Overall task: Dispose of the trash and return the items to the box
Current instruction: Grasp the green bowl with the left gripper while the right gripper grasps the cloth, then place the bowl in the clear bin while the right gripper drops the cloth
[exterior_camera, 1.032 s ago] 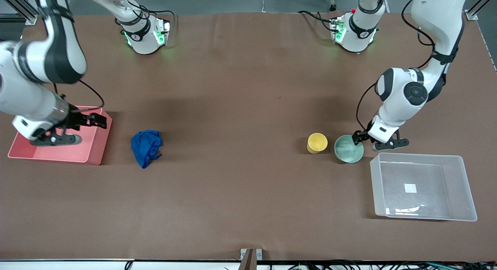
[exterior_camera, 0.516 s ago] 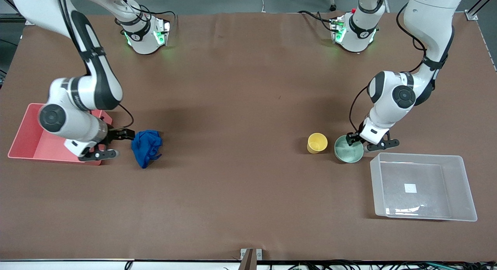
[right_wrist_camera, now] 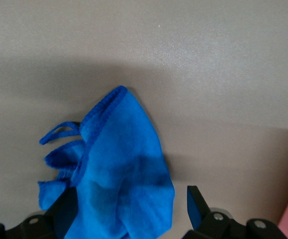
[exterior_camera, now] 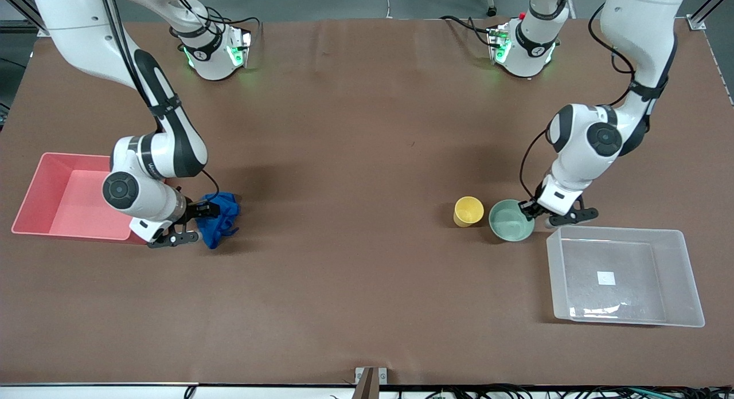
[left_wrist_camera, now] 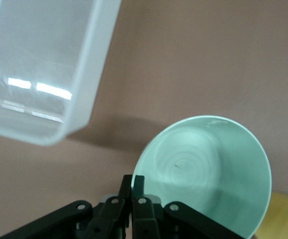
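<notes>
At the brown bench, we see both arms at work at opposite ends. The left hand is down at the pale mint-green bowl, its fingers pressed together on the bowl's rim, one inside the wall and one outside, as the left wrist view shows. The bowl looks tipped in that view, though we cannot tell whether it is clear of the bench. It sits just beside the yellow cup, which stands upright toward the right arm's end of it, and close to a corner of the clear box, whose small white label shows through its floor. The box lies nearer the front camera than the bowl and holds nothing we can make out.

Toward the right arm's end, the right hand is low at the blue wad of trash, its fingers spread wide with the crumpled cloth between them. In the right wrist view the cloth fills most of the gap, a loose strand curling off one edge, and we cannot tell whether either finger touches it. The wad rests on the bench just beside the pink bin, which is open-topped.
</notes>
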Tool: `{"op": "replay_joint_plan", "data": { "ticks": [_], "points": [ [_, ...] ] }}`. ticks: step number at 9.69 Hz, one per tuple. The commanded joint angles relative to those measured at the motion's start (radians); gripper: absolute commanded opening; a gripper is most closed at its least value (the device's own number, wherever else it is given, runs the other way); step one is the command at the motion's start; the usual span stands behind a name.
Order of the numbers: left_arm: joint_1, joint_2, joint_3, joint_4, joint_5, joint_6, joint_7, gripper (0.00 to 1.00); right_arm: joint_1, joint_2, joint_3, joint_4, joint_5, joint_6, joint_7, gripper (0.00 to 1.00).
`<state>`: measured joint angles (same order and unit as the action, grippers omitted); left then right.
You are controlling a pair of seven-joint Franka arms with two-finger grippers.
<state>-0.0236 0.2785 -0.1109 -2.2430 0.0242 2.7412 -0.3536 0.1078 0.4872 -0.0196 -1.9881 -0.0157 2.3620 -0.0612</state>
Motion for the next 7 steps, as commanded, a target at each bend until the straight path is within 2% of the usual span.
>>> {"op": "replay_joint_plan", "data": {
  "ticks": [1,2,3,4,6,7],
  "points": [
    [0.033,-0.064,0.005,0.101,-0.004,-0.186,0.008,0.0,0.003,0.017,0.0,-0.027,0.002,0.063,0.009,0.94],
    [0.043,-0.055,0.003,0.205,-0.003,-0.307,0.025,0.0,0.009,0.022,0.0,-0.034,0.002,0.08,0.009,0.77],
    [0.056,-0.035,0.008,0.296,-0.003,-0.386,0.071,0.0,0.009,0.022,0.0,-0.034,0.002,0.08,0.009,0.5],
    [0.107,0.006,0.007,0.377,-0.001,-0.415,0.152,0.0,0.009,0.022,0.0,-0.034,0.002,0.077,0.009,0.33],
    [0.178,0.121,0.007,0.503,-0.003,-0.42,0.331,0.0,0.007,0.021,0.0,-0.035,0.002,0.068,0.009,0.16],
    [0.204,0.196,0.007,0.579,-0.001,-0.42,0.404,0.0,0.007,0.013,0.0,-0.038,0.002,0.051,0.009,0.13]
  ]
}}
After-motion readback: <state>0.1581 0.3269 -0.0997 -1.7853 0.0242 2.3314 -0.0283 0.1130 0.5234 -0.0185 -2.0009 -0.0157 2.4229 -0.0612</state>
